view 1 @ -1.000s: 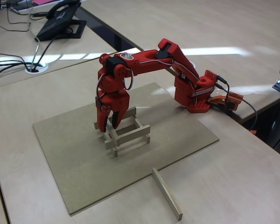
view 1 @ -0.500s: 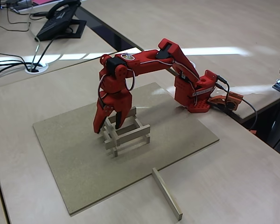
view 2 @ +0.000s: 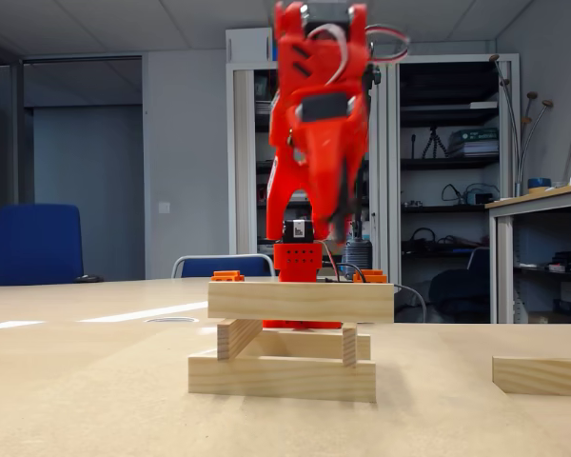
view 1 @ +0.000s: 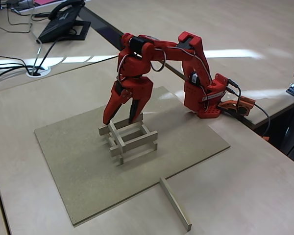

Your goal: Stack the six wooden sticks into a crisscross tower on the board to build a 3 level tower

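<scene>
The red claw (view 1: 119, 119) hangs just above the far end of the stick tower (view 1: 128, 138), a little above the middle of the picture in a fixed view. Its two fingers are spread apart and point downward, with nothing between them. In the low fixed view the claw (view 2: 308, 227) appears blurred above the tower's top stick, clear of it.

The tower (view 2: 291, 341) stands near the middle of the brown board (view 1: 78, 156). Five sticks can be counted in it: two on the bottom level, two crossing them, and one laid across the near-left side on top. The spot beside that top stick, under the claw, is bare.

One loose stick (view 1: 175, 202) lies at the lower right of the picture, with one end on the board's front edge and the rest on the pale table (view 1: 245, 186). In the low view its end (view 2: 541, 375) shows at the right edge, well apart from the tower.

At the upper left, a desk phone (view 1: 63, 20) and cables sit on a neighbouring desk.
</scene>
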